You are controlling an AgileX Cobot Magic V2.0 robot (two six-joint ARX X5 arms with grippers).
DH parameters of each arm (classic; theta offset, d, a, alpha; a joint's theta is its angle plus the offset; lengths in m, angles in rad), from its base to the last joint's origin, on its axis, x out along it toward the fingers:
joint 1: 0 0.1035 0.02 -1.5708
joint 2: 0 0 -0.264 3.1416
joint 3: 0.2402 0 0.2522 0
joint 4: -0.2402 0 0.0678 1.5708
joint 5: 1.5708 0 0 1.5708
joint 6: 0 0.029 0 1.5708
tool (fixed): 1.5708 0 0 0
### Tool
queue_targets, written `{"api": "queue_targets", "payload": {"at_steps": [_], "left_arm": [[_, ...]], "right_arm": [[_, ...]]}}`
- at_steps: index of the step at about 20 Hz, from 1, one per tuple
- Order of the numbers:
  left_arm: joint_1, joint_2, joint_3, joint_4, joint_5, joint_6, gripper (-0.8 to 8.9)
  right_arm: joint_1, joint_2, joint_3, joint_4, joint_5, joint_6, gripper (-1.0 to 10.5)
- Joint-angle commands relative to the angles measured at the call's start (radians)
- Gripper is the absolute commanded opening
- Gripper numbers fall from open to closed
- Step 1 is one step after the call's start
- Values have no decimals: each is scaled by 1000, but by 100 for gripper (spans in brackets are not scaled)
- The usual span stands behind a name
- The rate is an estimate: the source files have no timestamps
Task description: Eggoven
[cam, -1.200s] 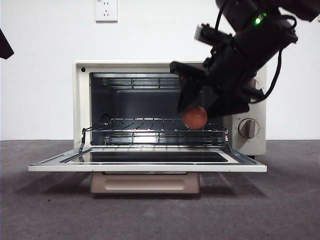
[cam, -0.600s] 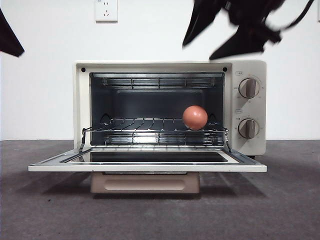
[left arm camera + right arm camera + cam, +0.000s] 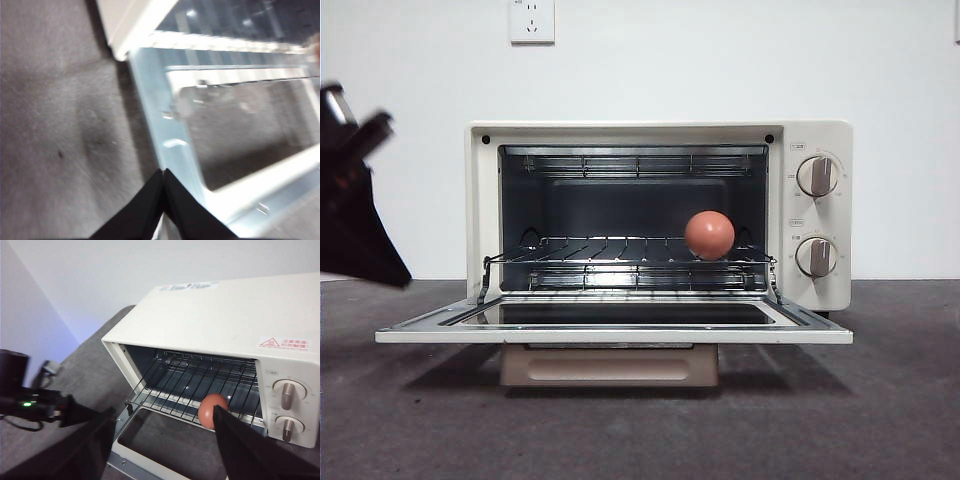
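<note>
The reddish-brown egg rests on the wire rack at the right side of the cream toaster oven, whose door lies open and flat. The egg and the oven also show in the right wrist view. My right gripper is open and empty, raised in front of and above the oven, out of the front view. My left gripper is shut and empty. It hangs low at the left, just above the door's left frame.
Two knobs sit on the oven's right panel. The beige handle hangs under the open door. A grey mat covers the table. A wall socket is on the white wall behind.
The right gripper let go of the egg on the rack and rose out of the front view. The left gripper came down at the left, toward the door's left corner.
</note>
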Motion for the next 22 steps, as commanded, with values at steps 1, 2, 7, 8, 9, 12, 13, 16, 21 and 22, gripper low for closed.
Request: {"api": "queue_targets", "payload": {"at_steps": [1, 2, 7, 8, 9, 12, 13, 16, 21, 22], "left_arm": [[0, 104, 6, 65, 8, -21, 6], [0, 140, 6, 98, 13, -31, 6], [-15, 262, 6, 187, 57, -63, 6], [-20, 277, 6, 187, 59, -62, 6], [-25, 286, 6, 187, 70, -61, 6], [-31, 294, 6, 203, 134, -67, 6], [-31, 294, 6, 211, 166, -76, 6], [-28, 294, 6, 220, 247, -95, 6], [1, 294, 6, 328, 380, -206, 6], [11, 294, 6, 369, 400, -244, 6]], "right_arm": [[9, -27, 11, -17, 8, -12, 311], [9, -39, 11, -21, 20, -12, 311], [9, -52, 11, -37, 28, -11, 311], [9, -52, 11, -38, 28, -11, 311], [9, -52, 11, -37, 28, -11, 311], [9, -52, 11, -37, 31, -11, 311], [9, -52, 11, -37, 32, -11, 311], [9, -52, 11, -38, 34, -11, 311], [9, -52, 11, -40, 34, -10, 311], [9, -52, 11, -42, 34, -8, 311]]}}
